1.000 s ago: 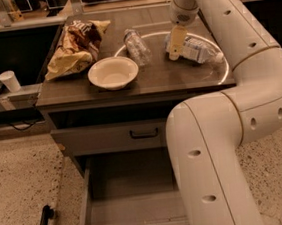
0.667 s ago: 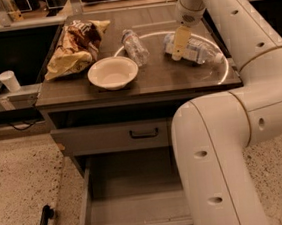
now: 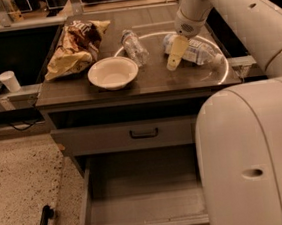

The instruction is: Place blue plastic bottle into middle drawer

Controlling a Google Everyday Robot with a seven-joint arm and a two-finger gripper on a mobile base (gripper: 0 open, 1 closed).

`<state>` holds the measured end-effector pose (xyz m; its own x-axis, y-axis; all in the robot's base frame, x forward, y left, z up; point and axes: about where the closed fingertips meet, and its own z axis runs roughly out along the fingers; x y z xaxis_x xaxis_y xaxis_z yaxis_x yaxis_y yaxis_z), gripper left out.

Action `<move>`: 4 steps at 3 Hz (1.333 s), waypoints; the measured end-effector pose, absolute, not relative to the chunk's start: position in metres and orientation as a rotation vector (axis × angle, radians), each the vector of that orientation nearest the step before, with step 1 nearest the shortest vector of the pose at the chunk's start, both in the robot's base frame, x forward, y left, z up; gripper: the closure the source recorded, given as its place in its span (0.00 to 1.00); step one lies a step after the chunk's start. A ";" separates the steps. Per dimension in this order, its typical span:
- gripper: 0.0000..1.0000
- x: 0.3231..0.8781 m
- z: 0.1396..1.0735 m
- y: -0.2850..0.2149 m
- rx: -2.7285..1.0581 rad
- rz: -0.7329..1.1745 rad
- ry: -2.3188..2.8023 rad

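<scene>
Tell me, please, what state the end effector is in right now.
The end effector: down at the bottle on the cabinet top; open, closed or gripping cannot be told.

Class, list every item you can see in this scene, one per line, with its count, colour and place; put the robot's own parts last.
blue plastic bottle: one, clear with pale label, lying on cabinet top, right
small bottle: one, clear, lying behind the bowl
bowl: one, white, top's front centre
snack bag: one, brown and yellow, top's left
middle drawer: one, grey, pulled open below
upper drawer: one, grey, black handle, shut
cup: one, white, far-left ledge
gripper: one, pale yellow, at the blue plastic bottle's left end
arm: one, white, right side
</scene>
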<state>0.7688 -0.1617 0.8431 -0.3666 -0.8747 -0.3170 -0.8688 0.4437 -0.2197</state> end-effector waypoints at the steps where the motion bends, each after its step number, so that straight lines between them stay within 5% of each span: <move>1: 0.00 0.757 0.823 -0.156 -1.510 0.009 2.341; 3: 0.00 0.754 0.814 -0.162 -1.438 0.071 2.391; 4: 0.26 0.750 0.815 -0.172 -1.348 0.103 2.436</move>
